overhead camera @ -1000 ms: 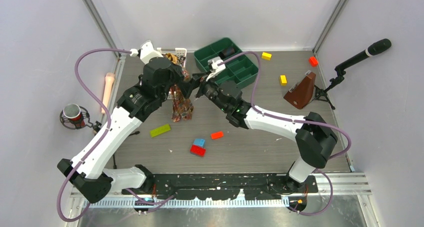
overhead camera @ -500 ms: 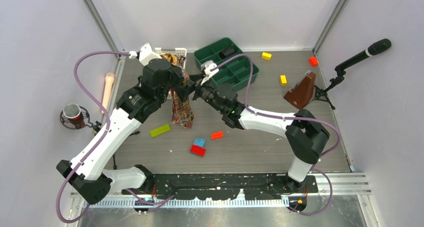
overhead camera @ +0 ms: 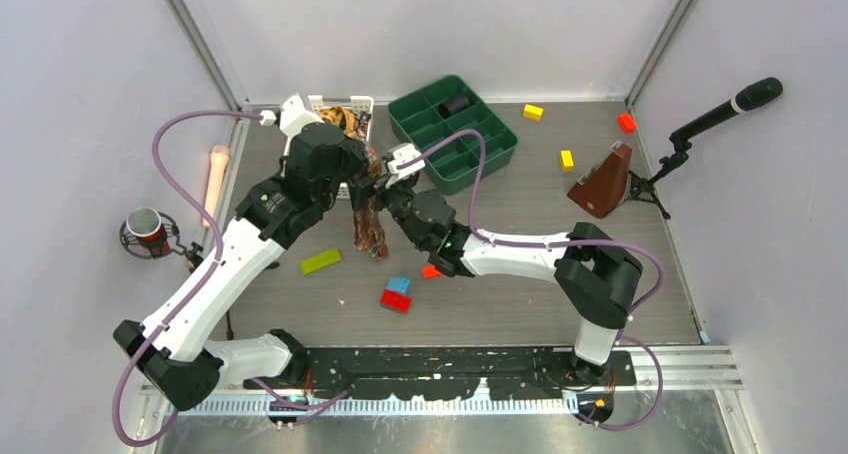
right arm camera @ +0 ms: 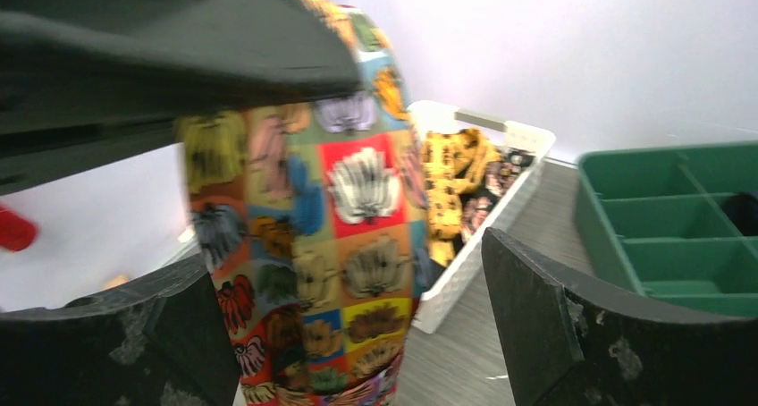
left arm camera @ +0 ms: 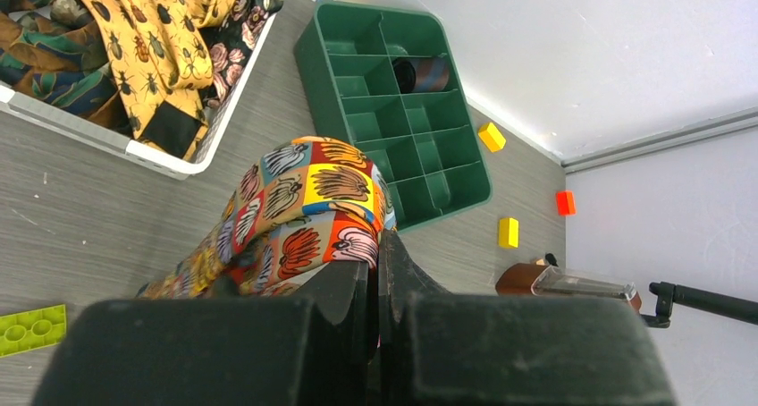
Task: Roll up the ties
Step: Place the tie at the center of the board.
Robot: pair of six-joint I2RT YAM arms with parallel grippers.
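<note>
Grey tabletop (overhead camera: 500, 314): left gripper (left arm camera: 375, 249) clamps the patchwork tie (left arm camera: 304, 200) aloft; right gripper (right arm camera: 357, 334), jaws spread, should next pinch its hanging length.

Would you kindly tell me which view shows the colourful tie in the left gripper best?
Right wrist view: the tie hangs large, pattern clear, flanked by the open right gripper. Left wrist shows it draped over the shut left gripper; top external shows it small, hanging.
</note>
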